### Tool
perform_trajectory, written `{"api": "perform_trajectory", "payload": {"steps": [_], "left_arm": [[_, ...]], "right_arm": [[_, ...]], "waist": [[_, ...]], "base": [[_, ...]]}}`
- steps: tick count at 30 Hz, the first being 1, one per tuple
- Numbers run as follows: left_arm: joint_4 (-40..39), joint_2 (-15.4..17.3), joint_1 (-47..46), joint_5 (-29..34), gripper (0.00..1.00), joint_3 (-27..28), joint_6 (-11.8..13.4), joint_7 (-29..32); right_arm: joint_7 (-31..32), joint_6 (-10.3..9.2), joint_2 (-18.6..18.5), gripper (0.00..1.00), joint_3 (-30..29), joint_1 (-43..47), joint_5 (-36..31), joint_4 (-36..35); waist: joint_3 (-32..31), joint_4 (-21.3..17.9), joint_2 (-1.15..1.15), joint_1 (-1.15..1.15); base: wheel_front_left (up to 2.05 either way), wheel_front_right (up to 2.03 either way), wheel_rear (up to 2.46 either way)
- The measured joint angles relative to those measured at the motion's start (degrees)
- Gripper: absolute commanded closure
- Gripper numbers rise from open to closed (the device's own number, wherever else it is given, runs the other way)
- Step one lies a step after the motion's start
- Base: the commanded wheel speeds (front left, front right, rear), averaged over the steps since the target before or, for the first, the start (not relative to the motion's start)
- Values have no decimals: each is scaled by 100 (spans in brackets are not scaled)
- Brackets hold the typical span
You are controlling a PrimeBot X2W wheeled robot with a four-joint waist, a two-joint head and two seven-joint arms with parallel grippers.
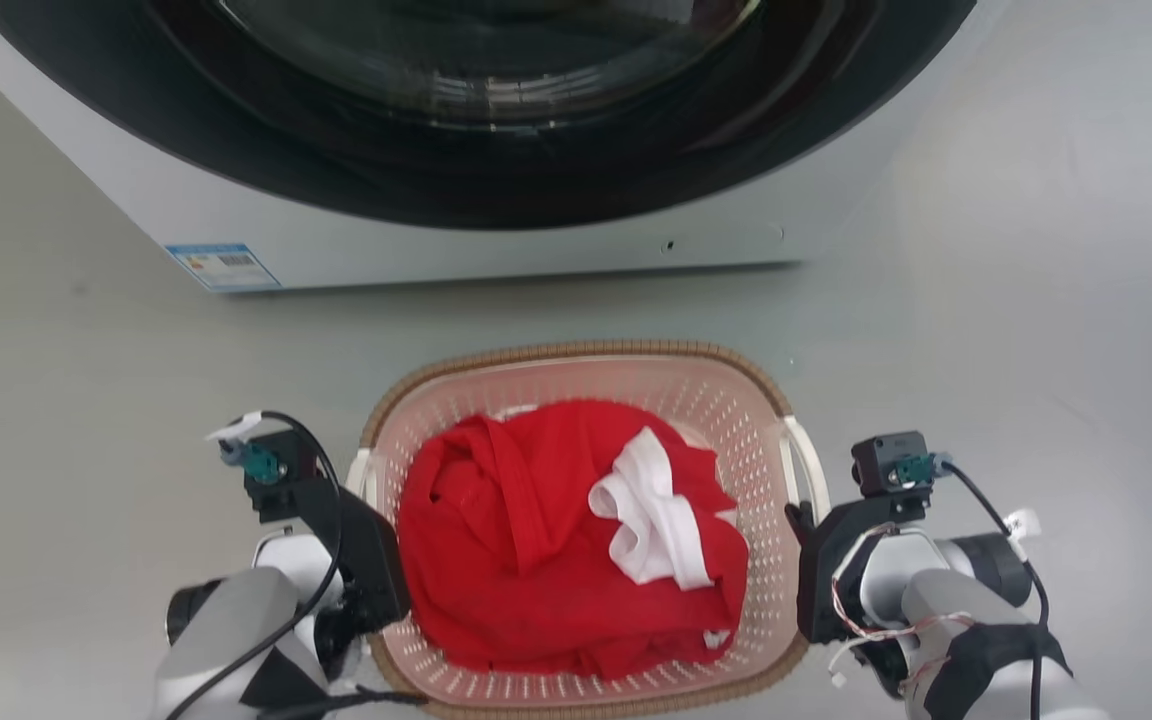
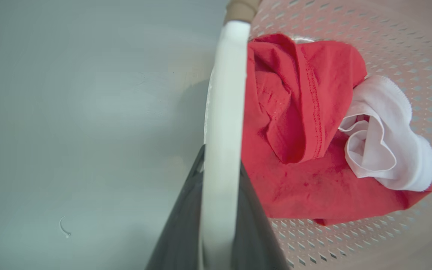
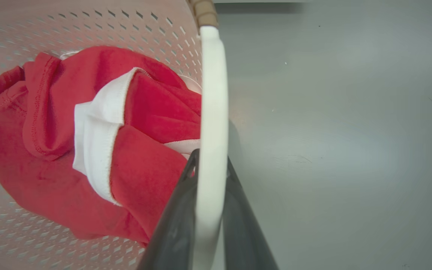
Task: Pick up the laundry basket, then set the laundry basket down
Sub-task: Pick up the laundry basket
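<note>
The laundry basket (image 1: pixel 576 352), pale pink perforated plastic with a brown woven-look rim, is in front of me in the head view, holding a red garment (image 1: pixel 516 540) and a white cloth (image 1: pixel 651 510). My left gripper (image 1: pixel 368 500) is shut on the basket's left white handle (image 2: pixel 225 93), with one dark finger on each side of it (image 2: pixel 221 157). On the other side my right gripper (image 1: pixel 801 520) is shut on the right white handle (image 3: pixel 213 93), again straddled by its fingers (image 3: pixel 210 157). Whether the basket's base touches the floor is hidden.
A white front-loading washing machine (image 1: pixel 436 230) with a dark round door stands just beyond the basket. Smooth grey floor (image 1: pixel 1036 300) stretches out on both sides of the basket.
</note>
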Motion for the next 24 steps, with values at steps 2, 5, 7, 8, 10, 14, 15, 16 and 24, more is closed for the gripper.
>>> {"api": "perform_trajectory", "payload": {"steps": [2, 5, 7, 8, 10, 14, 15, 16, 24], "left_arm": [[9, -10, 128, -85, 100, 0, 3, 44], [15, -20, 309, -143, 100, 1, 37, 137], [16, -26, 426, -152, 100, 2, 52, 202], [16, -30, 491, -159, 100, 1, 53, 233], [23, -34, 687, -193, 100, 1, 58, 325], [27, -36, 885, -223, 100, -1, 69, 389], [30, -38, 948, -234, 100, -1, 81, 428], [32, -41, 1016, -242, 100, -1, 91, 465], [46, -45, 1505, -515, 100, -147, 131, 693]], "right_arm": [[51, 9, 10, 100, 15, 110, 7, 26], [126, 64, 15, 100, 41, 257, 43, 54], [166, 102, 20, 100, 45, 372, 65, 76], [204, 111, 22, 100, 65, 433, 80, 89], [276, 149, 32, 100, 92, 626, 109, 112], [349, 162, 43, 100, 130, 821, 163, 114], [371, 183, 45, 100, 140, 889, 168, 118], [404, 186, 49, 100, 143, 958, 198, 123], [657, 211, 66, 100, 196, 1413, 365, 154]], "waist": [[-167, 18, 0, 0], [-417, 44, 0, 0], [-582, 62, 0, 0], [-668, 71, 0, 0], [-921, 94, 0, 0], [-1174, 114, 0, 0], [-1257, 118, 0, 0], [-1342, 122, 0, 0], [-1969, 135, -1, 0]], "base": [[0, 0, 0], [0, 0, 0], [0, 0, 0], [0, 0, 0], [0, 0, 0], [0, 0, 0], [0, 0, 0], [0, 0, 0], [0, 0, 0]]}}
